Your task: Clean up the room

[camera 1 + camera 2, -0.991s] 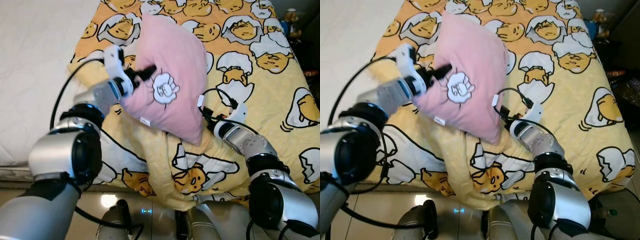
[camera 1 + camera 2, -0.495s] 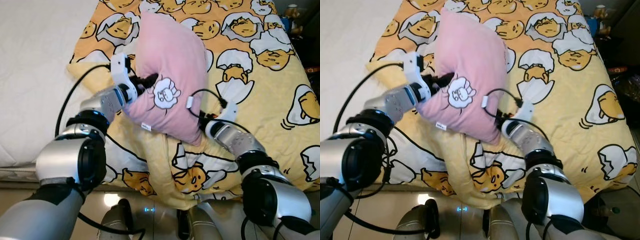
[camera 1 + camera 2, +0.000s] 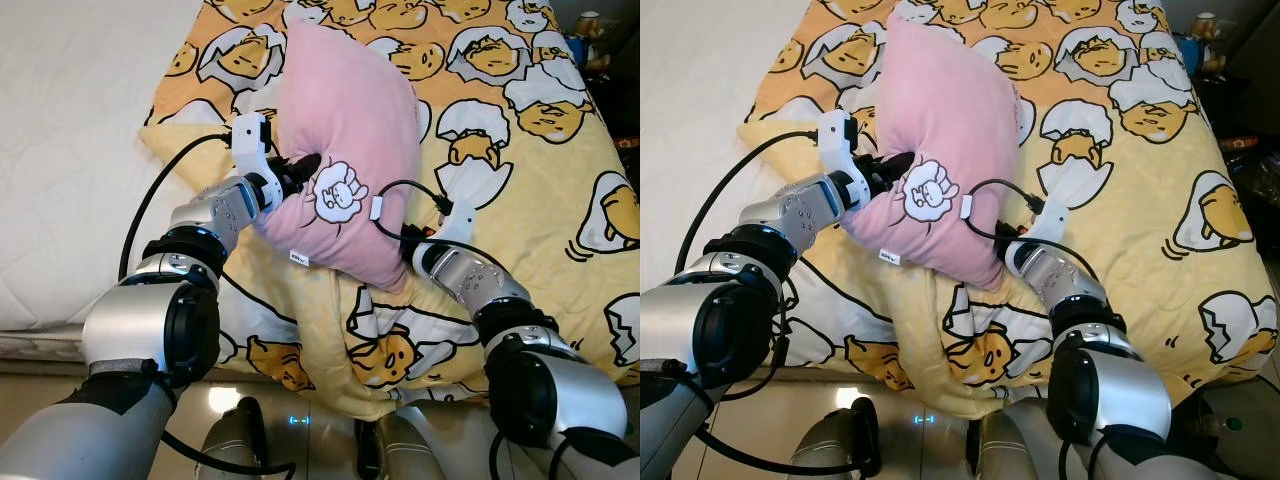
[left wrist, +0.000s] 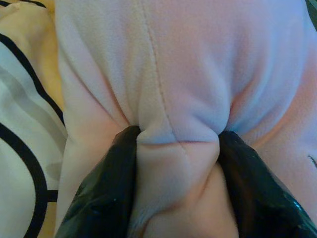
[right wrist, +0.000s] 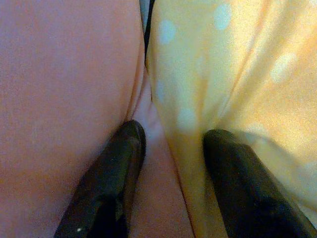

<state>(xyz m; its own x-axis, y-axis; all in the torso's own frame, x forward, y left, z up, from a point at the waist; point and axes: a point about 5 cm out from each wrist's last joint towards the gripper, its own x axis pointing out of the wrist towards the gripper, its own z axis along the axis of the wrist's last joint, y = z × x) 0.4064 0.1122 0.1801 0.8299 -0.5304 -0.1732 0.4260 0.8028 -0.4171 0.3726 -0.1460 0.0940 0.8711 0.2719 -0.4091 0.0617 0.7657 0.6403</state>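
We have the pink pillow (image 3: 345,160) between both arms over the bed (image 3: 80,150), resting on or just above the yellow blanket (image 3: 520,120) with its cartoon egg print. Our left claw (image 4: 176,148) is clenched on a fold of the pillow's edge; in the left wrist view the plush bunches between the two black fingers (image 4: 99,193). Our right claw (image 5: 171,158) sits at the pillow's lower right corner with its fingers spread, one against the pink fabric and the other against the yellow blanket; a ridge of blanket lies between them, but we cannot tell whether it is pinched.

We judge the tidying to be at an early stage. The pillow is gripped but not yet set in a final place, and the blanket lies rumpled, with a thick fold bunched at the near edge of the bed and a corner turned back on the white sheet. Straightening the blanket and placing the pillow seem to remain.

The pillow's underside is hidden, so we cannot say whether it touches the blanket. The room beyond the bed is cut off, apart from dark clutter at the far right that is too small to identify.
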